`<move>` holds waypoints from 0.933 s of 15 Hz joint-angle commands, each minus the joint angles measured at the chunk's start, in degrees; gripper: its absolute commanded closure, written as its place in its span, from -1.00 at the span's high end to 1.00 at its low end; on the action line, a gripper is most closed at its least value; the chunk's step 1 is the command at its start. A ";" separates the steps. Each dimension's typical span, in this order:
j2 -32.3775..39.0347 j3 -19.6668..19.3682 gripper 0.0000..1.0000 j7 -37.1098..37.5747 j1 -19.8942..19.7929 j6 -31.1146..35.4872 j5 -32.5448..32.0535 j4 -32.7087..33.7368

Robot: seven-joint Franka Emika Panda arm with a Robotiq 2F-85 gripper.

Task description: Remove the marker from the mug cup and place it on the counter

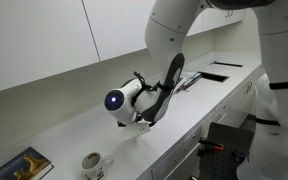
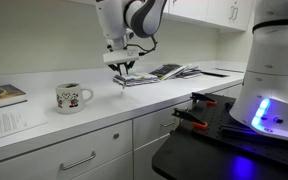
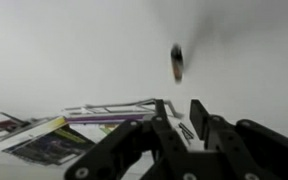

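Wrist view is showing the marker (image 3: 177, 62) roughly upright below the jaws, its long axis pointing away; the jaws are hanging released, grasping nothing.

White wall cabinets (image 1: 44, 40) above (drawers (image 2: 79, 158) below).

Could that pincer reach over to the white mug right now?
Probably yes. The pincer hangs above the counter beside the mug, and nothing stands between them; the magazines lie on its far side.
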 commanded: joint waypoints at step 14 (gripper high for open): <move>-16.22 11.14 1.00 -38.72 -8.30 1.16 51.86 -10.29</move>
